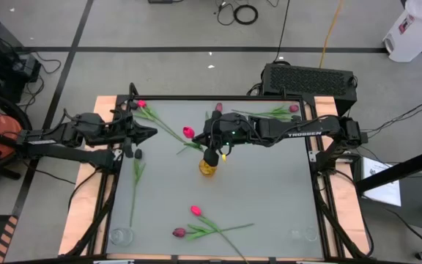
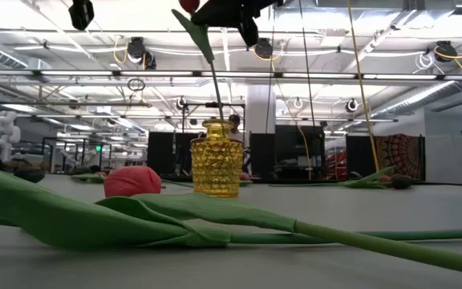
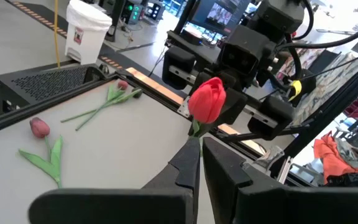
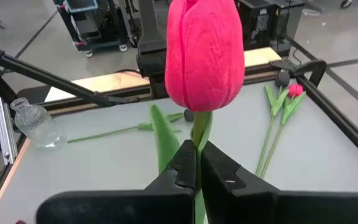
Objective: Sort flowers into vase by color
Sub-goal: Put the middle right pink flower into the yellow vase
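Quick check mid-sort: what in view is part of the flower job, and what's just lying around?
Job: red tulip in the right gripper, over the yellow vase; loose tulips on the table; clear bottle; left gripper waiting at the table's left.
Lying about: white bin, cable coil, black box, all off the table.

Red tulip (image 4: 205, 53) upright, its stem pinched just under the head by the closed right gripper (image 4: 197, 165), the lower stem reaching down to the mouth of the yellow glass vase (image 2: 216, 158) mid-table. Another pink-red tulip (image 1: 187, 132) lies beyond the vase. One pink-headed flower (image 1: 141, 104) rests by the far-left corner, two (image 1: 293, 108) at the far right, and a pink (image 1: 195, 210) and a maroon one (image 1: 179, 232) lie crossed near the front edge.
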Controlling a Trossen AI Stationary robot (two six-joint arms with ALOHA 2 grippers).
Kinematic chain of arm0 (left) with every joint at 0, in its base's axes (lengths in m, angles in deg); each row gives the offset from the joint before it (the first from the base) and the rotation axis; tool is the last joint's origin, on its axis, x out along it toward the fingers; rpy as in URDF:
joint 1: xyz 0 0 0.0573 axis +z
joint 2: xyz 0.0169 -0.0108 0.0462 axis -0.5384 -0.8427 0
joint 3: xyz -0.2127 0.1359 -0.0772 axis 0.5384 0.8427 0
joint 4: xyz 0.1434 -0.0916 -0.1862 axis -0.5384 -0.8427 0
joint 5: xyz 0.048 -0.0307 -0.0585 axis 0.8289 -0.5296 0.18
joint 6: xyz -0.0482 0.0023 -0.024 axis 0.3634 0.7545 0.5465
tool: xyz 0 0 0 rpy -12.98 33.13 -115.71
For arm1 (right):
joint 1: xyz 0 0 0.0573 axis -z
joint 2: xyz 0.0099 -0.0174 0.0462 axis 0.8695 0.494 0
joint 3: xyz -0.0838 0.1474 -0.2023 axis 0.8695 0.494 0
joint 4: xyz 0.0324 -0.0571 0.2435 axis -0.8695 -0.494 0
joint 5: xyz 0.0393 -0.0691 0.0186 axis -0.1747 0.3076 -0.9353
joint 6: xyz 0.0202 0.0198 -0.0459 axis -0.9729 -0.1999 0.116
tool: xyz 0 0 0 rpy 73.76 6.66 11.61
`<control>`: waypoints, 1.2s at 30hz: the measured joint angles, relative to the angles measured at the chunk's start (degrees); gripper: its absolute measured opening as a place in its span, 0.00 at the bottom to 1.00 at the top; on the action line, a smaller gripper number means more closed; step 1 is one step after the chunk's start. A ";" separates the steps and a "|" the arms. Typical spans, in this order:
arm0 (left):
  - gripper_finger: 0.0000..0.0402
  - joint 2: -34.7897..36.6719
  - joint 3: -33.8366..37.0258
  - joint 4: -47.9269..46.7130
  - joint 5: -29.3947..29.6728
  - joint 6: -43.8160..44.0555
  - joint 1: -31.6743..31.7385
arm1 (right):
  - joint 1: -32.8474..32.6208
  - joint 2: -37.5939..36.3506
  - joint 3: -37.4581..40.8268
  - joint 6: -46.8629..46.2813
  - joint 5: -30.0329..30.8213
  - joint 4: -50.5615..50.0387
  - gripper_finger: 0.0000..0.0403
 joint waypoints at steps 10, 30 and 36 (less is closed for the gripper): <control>0.07 -0.01 0.00 -0.02 0.00 0.00 0.00 | -0.16 1.69 -0.03 -1.58 -0.28 -1.16 0.00; 0.07 0.00 0.00 -0.02 0.00 0.00 0.02 | -1.92 3.61 0.04 -2.69 -1.52 1.94 0.00; 0.07 -0.01 0.00 -0.01 0.00 0.00 0.00 | -1.92 3.36 0.04 -2.49 -1.52 1.94 0.00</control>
